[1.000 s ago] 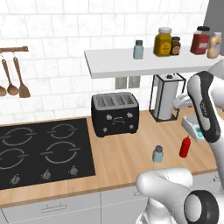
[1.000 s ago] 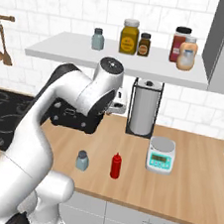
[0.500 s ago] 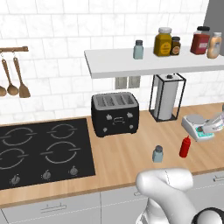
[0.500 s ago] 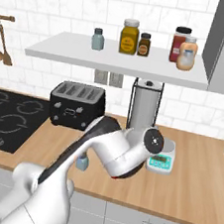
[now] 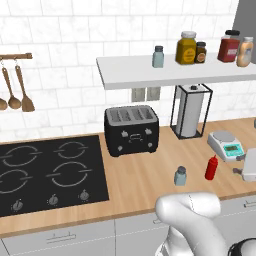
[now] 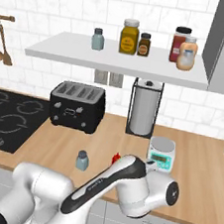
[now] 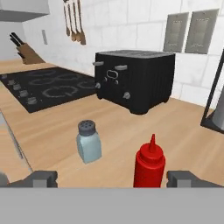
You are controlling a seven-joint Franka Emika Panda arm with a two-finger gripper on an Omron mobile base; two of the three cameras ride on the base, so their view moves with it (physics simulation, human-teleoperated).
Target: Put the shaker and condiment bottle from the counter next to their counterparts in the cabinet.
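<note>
Since a second before, the white arm [image 6: 125,180] had swung low. By the black toaster [image 7: 135,78], on the light-brown wooden counter [image 5: 140,175], stood the slim red condiment bottle [image 7: 149,162] ahead of the wide-open gripper [image 7: 112,178], the pale blue-grey shaker [image 7: 89,141] beside it.

I note arm folded low, elbow bent forward, wrist dropped near horizontal. Gripper [image 7: 112,178] level, jaws spread wide, fingertips [image 7: 43,178] well apart, nothing held between them.
</note>
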